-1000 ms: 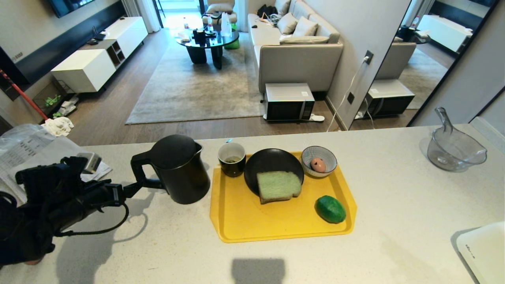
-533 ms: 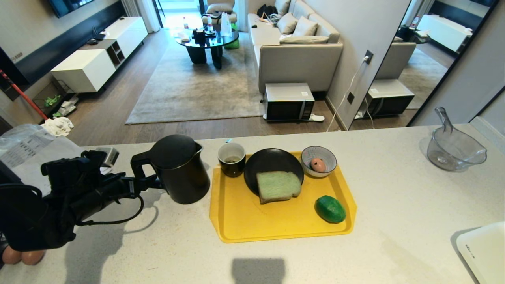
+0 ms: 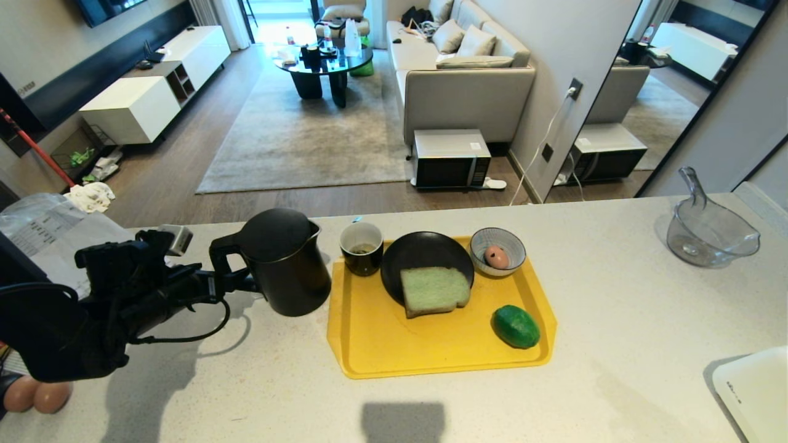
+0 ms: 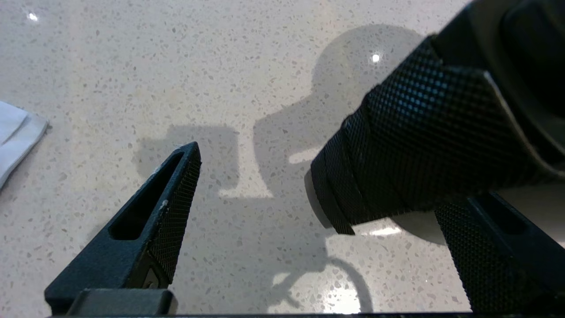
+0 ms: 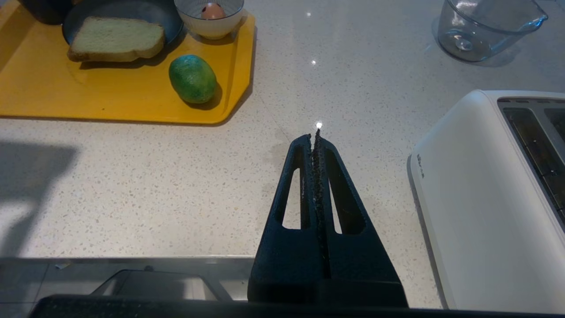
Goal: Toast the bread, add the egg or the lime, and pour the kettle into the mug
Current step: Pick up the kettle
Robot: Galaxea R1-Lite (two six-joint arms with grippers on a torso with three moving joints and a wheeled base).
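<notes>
- Since a moment ago the left gripper has slid closer to the kettle, and the kettle has nudged a tiny bit toward the tray.
- Now its fingers are spread wide, one on each side of the kettle's black loop handle. They are not squeezing it.
- From the wrist camera the handle sits close by one finger, with a gap to the other.
- The kettle stands upright on the pale speckled worktop, just left of the yellow tray.
- The mug stands at the tray's far left corner, right beside the kettle. It is black outside and white inside, with something dark at the bottom.
- A black plate sits on the tray next to the mug. The bread lies flat, part on the plate and part over its near edge.
- A small patterned bowl sits at the tray's far right corner with a brown egg inside.
- The lime lies on the tray near its near right corner, apart from the bread.
- The right gripper hangs still over bare worktop, well away from the tray. Its fingers are pressed tight together and hold nothing.
- A white toaster stands just beside that gripper.
- A clear glass jug sits far off on the right side of the worktop.
- Two more eggs peek out at the near left edge, under the left arm.
</notes>
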